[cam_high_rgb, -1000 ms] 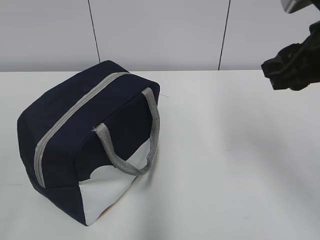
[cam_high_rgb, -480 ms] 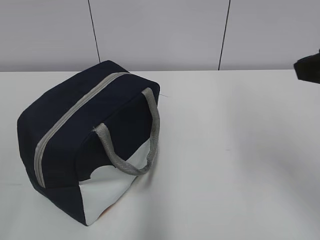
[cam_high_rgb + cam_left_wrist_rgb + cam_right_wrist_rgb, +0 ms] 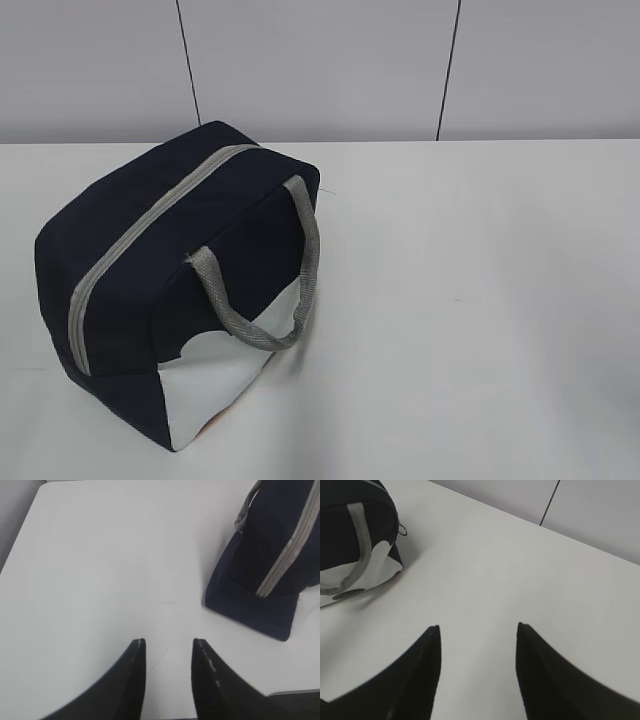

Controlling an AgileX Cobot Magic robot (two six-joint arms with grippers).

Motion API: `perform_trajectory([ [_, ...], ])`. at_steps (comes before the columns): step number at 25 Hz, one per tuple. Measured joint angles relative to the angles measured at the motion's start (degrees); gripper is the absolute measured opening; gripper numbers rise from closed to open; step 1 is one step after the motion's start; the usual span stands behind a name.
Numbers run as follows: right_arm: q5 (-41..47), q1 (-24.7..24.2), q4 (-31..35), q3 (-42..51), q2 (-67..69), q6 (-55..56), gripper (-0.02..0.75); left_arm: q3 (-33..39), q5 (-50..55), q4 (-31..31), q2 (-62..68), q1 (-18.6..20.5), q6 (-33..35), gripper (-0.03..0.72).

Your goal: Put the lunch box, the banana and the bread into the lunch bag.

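Note:
The navy lunch bag point(image 3: 170, 270) stands on the white table at the left, its grey zipper point(image 3: 150, 230) shut along the top and a grey handle point(image 3: 290, 290) hanging over its white side panel. It also shows in the left wrist view point(image 3: 275, 565) and the right wrist view point(image 3: 355, 540). The lunch box, banana and bread are not in view. My left gripper point(image 3: 167, 642) is open and empty over bare table, left of the bag. My right gripper point(image 3: 479, 626) is open and empty over bare table, to the right of the bag. Neither gripper shows in the exterior view.
The white table point(image 3: 480, 300) runs back to a grey panelled wall point(image 3: 320, 60). The table's left edge and corner show in the left wrist view point(image 3: 30, 510).
The right arm has drawn back out of the exterior view at the upper right. The bag has not moved.

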Motion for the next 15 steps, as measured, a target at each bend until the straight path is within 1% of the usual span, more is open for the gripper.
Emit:
perform_trajectory([
  [7, 8.0, 0.0, 0.0, 2.9, -11.0, 0.0, 0.379, 0.0, 0.0, 0.0, 0.0, 0.0, 0.0, 0.237],
  [15, 14.6, 0.0, 0.3, 6.3, -24.1, 0.1, 0.379, 0.0, 0.0, 0.0, 0.0, 0.0, 0.0, 0.237],
])
